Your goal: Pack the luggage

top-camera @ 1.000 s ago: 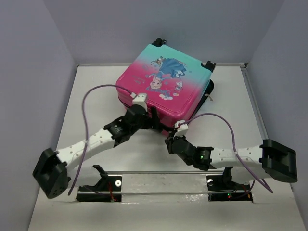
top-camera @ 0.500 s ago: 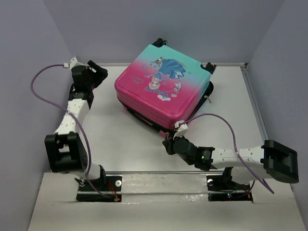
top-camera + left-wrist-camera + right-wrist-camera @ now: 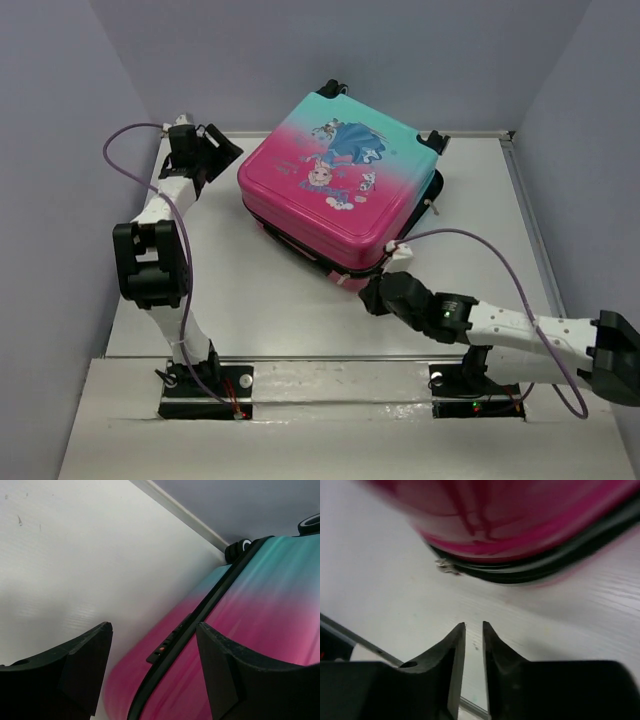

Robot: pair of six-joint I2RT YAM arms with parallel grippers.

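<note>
The luggage (image 3: 340, 185) lies flat at the back of the table with its pink-to-teal printed lid up and its black wheels (image 3: 436, 137) toward the back wall. My left gripper (image 3: 222, 150) is open beside its rear left corner. In the left wrist view the open gripper (image 3: 152, 627) frames the luggage's side (image 3: 270, 610) and black zipper trim without touching it. My right gripper (image 3: 368, 297) hovers just off the luggage's front corner. In the right wrist view it (image 3: 473, 624) is nearly closed, with a narrow gap and nothing in it, and the blurred luggage shell (image 3: 520, 520) and a zipper pull (image 3: 447, 567) lie ahead.
The white table (image 3: 230, 290) is walled on the left, back and right. A raised rail (image 3: 525, 200) runs along its right side. The arm bases (image 3: 205, 385) sit at the near edge.
My left arm has swung from the luggage's front left edge up to its rear left corner. My right arm has stretched out and its gripper has shifted slightly right along the front corner.
</note>
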